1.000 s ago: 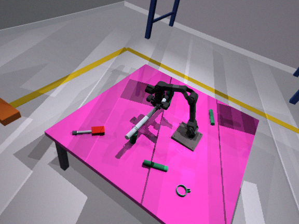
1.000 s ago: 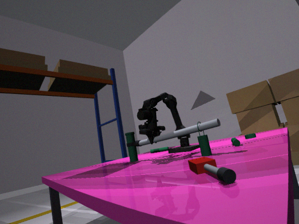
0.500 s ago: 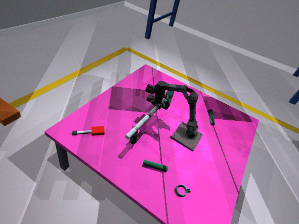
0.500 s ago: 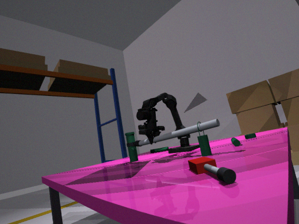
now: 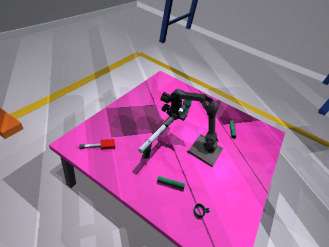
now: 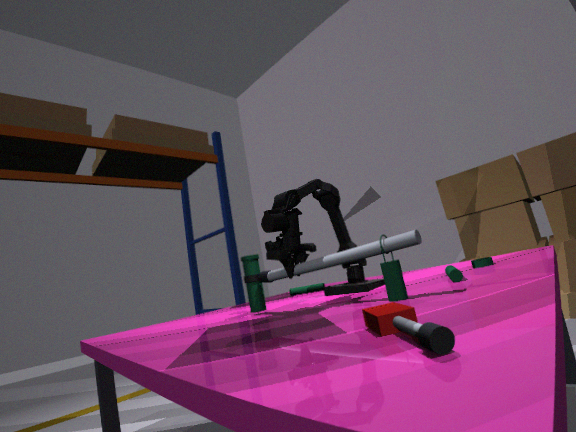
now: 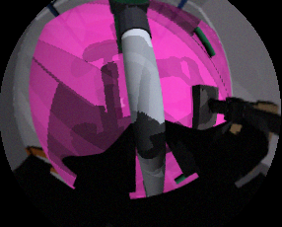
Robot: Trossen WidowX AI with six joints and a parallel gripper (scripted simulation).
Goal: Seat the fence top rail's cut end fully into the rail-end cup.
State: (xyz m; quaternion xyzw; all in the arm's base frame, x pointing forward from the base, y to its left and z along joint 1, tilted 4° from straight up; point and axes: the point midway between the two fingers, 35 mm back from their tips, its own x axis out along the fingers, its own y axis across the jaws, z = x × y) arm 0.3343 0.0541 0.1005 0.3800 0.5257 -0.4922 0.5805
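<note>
My gripper (image 5: 175, 118) (image 6: 294, 270) (image 7: 145, 123) is clamped on the rail (image 5: 155, 138) (image 6: 372, 251) (image 7: 143, 79), its fingers held partway apart by the pale tube between them. I have it near the end toward the big post, and the rest runs out from my fingers to the far, free end, which sits higher, so the rail slopes down toward the post.

Just beyond my fingertips, the rail's low end meets the dark rail-end cup (image 6: 266, 276) (image 7: 134, 19); whether it is fully seated in there I cannot tell. The cup hangs at the brace band (image 6: 251, 278), which wraps the big green post (image 5: 187, 102) (image 6: 256, 295) beside me, below the post cap (image 6: 250, 258) and a little way down from it.

On the other side of me, farther along the rail, the loop cap rings it above the short green post (image 5: 146, 152) (image 6: 394, 280).

Farther from my fingers, my base plate (image 5: 197, 155) (image 6: 334, 289) stands on the magenta table (image 5: 137, 194) (image 6: 240, 370) (image 7: 44, 99). Well apart from my grip lie a red-headed mallet (image 5: 107, 144) (image 6: 387, 320), a green tube (image 5: 171, 183), and, farthest off, a green ring with two tabs (image 5: 195, 214).
</note>
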